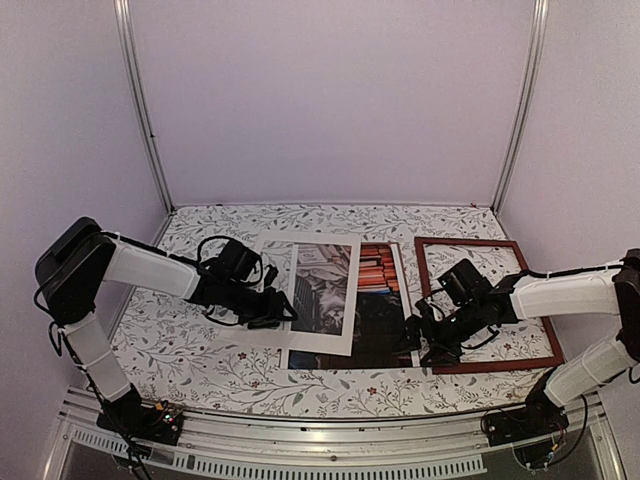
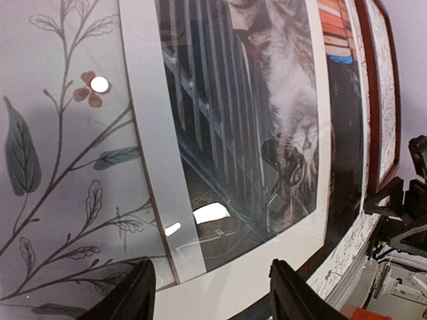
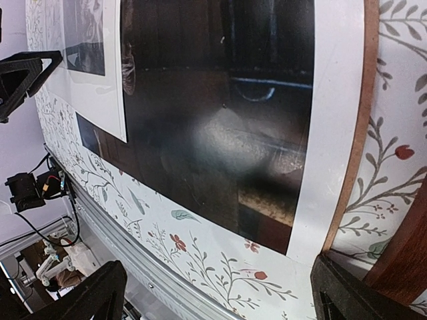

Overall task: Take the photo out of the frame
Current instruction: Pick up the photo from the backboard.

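The photo (image 1: 375,268), its stacked red-orange books facing up, lay flat near the middle of the floral surface (image 1: 200,365), outside the frame (image 1: 470,241). The dark reddish-brown frame lay flat to the right, the floral pattern showing through its opening. Its left rail ran along the photo's white right border, and from the right wrist view a strip of the floral surface showed between the two. A glossy white-bordered sheet (image 1: 310,342) covered the photo's left part, slightly askew, with a grey tabby cat visible inside its borders. Whether this sheet was a mat, a clear pane or both could not be told. The left gripper (image 1: 283,312) reached in low from the left to the sheet's near left side. Its fingers (image 2: 143,293) were spread moderately apart, with the sheet's white border between them in the wrist view, and they held nothing that could be seen. The right gripper (image 1: 428,340) hung low over the photo's near right corner, just beside the frame's left rail. Its fingers (image 3: 100,290) were spread wide and held nothing, with the photo's dark lower area and a strip of the surface showing in the gap between them.
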Robot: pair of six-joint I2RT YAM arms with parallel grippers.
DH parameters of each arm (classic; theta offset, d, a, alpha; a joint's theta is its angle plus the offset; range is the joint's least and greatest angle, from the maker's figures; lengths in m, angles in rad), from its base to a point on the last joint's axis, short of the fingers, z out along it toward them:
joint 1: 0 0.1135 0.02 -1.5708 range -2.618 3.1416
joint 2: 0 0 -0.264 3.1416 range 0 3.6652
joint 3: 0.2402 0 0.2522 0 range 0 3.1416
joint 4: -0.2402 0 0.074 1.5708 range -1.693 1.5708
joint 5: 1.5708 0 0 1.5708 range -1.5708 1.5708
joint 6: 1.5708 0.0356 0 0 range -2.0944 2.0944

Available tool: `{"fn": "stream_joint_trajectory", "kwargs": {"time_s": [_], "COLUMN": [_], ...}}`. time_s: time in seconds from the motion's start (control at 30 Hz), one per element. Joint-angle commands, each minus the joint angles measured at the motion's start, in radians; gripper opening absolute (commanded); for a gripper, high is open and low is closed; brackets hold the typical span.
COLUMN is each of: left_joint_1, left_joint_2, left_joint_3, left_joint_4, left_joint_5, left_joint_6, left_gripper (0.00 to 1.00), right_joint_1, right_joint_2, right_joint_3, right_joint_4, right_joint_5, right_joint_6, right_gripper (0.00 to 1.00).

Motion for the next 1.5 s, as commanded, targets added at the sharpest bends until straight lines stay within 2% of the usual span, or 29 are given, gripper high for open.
{"fn": "stream_joint_trajectory", "kwargs": {"time_s": [0.0,1.07,1.47], "left_joint_1": [-0.009,-0.011,-0.009], "left_joint_2": [0.036,0.043,0.046], "left_joint_3": [-0.024,-0.024,-0.025], "left_joint_4": [-0.035,-0.023,-0.021], "left_joint_5": [-0.012,-0.007,-0.007], "left_joint_6": [-0.004,-0.006,-0.003], "left_gripper": [0.61,0.61,0.61], "right_joint_1": [0.005,0.006,0.005], "right_joint_2": [-0.021,0.012,-0.006], "right_joint_3": [-0.009,-0.03,-0.061], "right_joint_4": [-0.033,0.043,0.158], "right_joint_5": [0.031,-0.029,-0.081], "right_joint_6": [0.002,0.018,0.087], "right_gripper": [0.99,0.99,0.99]}}
